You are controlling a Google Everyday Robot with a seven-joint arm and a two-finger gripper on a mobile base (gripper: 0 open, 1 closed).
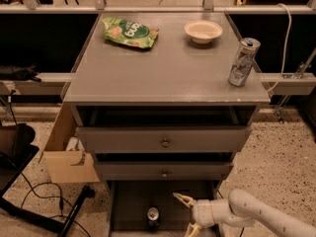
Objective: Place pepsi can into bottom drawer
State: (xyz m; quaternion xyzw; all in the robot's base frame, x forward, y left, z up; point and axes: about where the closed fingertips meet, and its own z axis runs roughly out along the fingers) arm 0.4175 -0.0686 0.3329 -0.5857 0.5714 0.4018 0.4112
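Grey metal cabinet seen from the front and above, with its three drawers pulled out in steps. The bottom drawer (pixel 129 204) is open and projects furthest toward the camera, its flat grey floor exposed. The pepsi can (pixel 153 216) stands upright on that floor, near the drawer's front and roughly at mid-width. Its long axis is vertical and its silver top faces up toward the camera, so the dark body below shows only as a short, foreshortened band. The gripper (pixel 185 214) is low over the right half of the same drawer, just beside the can on its right and apart from it. Its two pale fingers (pixel 180 198) are spread wide with nothing between them, one tip reaching toward the drawer's back and the other toward its front. The white arm (pixel 256 215) carrying it enters from the lower right corner. Above the drawer, the middle drawer (pixel 164 171) and the top drawer (pixel 165 139) each show a small round knob at centre. On the cabinet top (pixel 163 73) lie a green snack bag (pixel 129 32) at the back left and a white bowl (pixel 203 31) at the back right, while a slim silver can (pixel 243 62) stands upright near the right edge. A cardboard box (pixel 66 157) sits on the speckled floor to the cabinet's left.
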